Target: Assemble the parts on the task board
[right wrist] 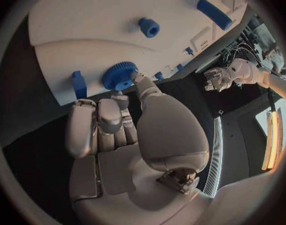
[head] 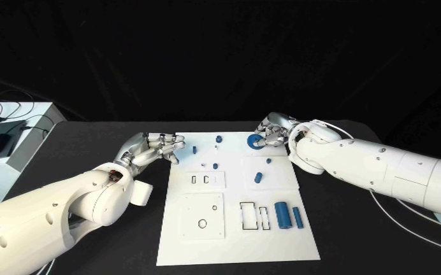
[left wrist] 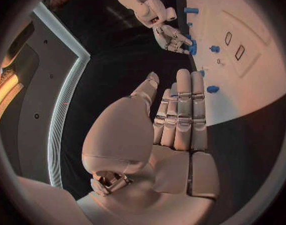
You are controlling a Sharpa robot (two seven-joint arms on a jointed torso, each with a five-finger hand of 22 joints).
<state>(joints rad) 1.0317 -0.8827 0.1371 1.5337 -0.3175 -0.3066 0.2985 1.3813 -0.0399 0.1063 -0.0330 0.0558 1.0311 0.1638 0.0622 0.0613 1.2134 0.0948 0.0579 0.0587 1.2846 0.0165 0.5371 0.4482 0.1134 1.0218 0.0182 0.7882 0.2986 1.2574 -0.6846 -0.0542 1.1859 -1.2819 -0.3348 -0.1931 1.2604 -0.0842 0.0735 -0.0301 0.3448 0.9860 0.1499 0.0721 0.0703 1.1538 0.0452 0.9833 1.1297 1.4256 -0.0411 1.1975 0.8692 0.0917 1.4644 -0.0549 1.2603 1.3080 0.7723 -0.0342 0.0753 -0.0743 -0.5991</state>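
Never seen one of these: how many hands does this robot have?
2. Left hand by the task board's left edge; right hand at its far edge, touching the blue gear.

The head view looks steeply down from above the near edge of the task board [head: 237, 224], far enough back to take in the whole board and both arms. The left wrist view sits close behind the left hand [left wrist: 174, 120] and faces across the board's far end toward the right hand [left wrist: 171, 37]. The right wrist view sits close behind the right hand [right wrist: 112, 130], facing back over the same far end toward the left hand [right wrist: 215, 78]. All three views share the blue gear [head: 255, 139] [left wrist: 192, 47] [right wrist: 120, 75] at the board's far edge, beside the right hand.
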